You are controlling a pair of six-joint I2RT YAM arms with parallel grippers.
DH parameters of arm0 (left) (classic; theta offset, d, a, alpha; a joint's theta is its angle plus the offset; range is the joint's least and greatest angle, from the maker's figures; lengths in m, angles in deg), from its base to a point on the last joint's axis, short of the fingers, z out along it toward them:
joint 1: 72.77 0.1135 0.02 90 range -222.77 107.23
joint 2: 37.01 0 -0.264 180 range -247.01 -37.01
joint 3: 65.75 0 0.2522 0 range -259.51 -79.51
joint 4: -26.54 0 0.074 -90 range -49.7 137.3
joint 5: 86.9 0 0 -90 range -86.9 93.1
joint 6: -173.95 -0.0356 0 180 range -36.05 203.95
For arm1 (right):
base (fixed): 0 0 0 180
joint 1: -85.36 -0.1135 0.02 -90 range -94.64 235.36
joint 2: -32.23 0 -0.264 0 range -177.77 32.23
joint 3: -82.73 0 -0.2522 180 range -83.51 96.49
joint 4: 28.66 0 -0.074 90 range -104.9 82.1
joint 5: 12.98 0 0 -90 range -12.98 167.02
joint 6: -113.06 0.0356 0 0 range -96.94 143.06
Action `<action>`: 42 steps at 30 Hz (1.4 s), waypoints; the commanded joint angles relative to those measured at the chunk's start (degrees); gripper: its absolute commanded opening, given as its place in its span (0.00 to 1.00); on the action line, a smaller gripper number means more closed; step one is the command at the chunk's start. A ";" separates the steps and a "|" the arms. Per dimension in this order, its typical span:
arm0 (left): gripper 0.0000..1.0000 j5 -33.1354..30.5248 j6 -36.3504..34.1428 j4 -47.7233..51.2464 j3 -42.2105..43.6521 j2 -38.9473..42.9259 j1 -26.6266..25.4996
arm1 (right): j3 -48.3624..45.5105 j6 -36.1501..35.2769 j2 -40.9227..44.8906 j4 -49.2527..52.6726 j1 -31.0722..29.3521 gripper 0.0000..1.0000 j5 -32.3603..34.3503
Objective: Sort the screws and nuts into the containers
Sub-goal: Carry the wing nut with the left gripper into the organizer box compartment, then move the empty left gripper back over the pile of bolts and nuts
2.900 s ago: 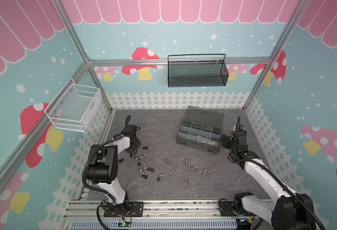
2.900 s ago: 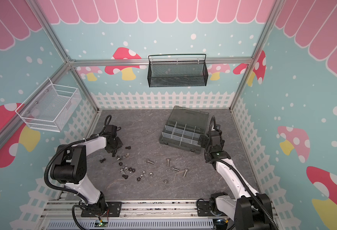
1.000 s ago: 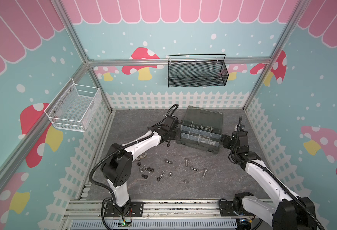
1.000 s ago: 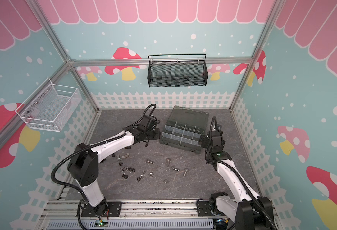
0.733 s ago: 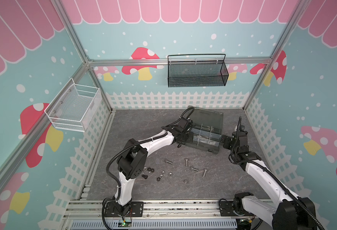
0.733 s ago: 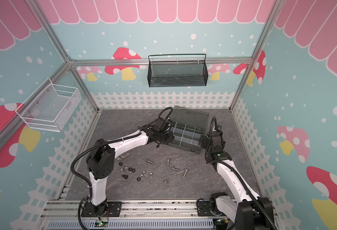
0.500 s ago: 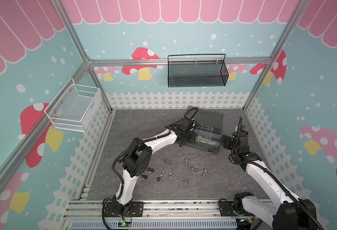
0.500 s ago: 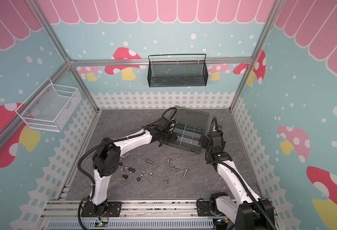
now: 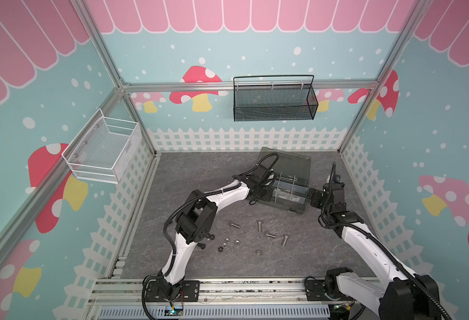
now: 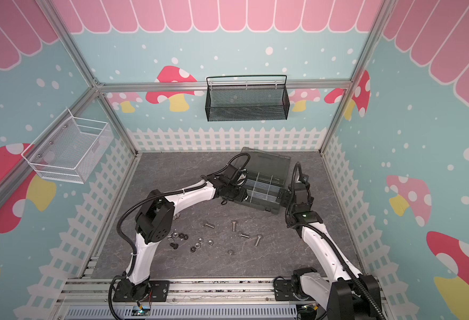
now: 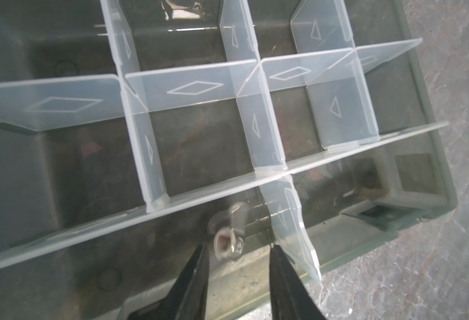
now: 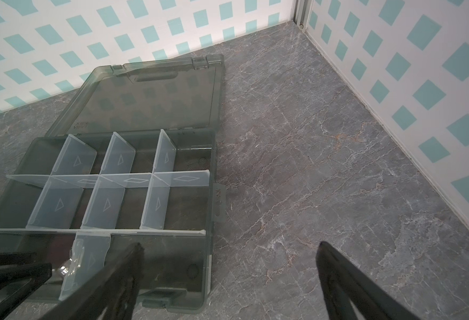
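Screws (image 9: 259, 225) and nuts (image 9: 237, 243) lie mostly loose on the table (image 9: 200, 171), towards its front and well apart from the containers (image 9: 291, 205). One silver nut (image 11: 225, 245) sits in a front compartment, just ahead of the left fingers (image 11: 197, 273), which stand parted and grip nothing. The right fingers (image 12: 338, 273) are spread wide and empty, one over the box's end compartment, the other over bare table.

Judged step: depositing a nut; sorting is barely begun. The next move calls for lifting clear of the warped divider (image 11: 291, 221) beside one fingertip, then reaching for the loose pile.

Writing: embossed lettering on the lid (image 12: 150, 94), illegible; the dividers bear only moulded triangles and diamonds.
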 commanded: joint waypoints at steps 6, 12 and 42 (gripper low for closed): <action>0.44 -2.68 -0.24 0.75 0.14 4.46 -0.14 | 0.62 1.04 -0.29 0.57 -0.26 0.98 0.88; 0.48 -8.06 2.96 -0.03 6.35 12.11 -0.16 | 1.90 1.40 -2.07 2.40 -0.27 0.98 0.99; 0.77 -20.88 21.85 14.18 42.02 40.47 11.83 | 6.28 2.98 -11.94 6.08 -0.31 0.98 -0.56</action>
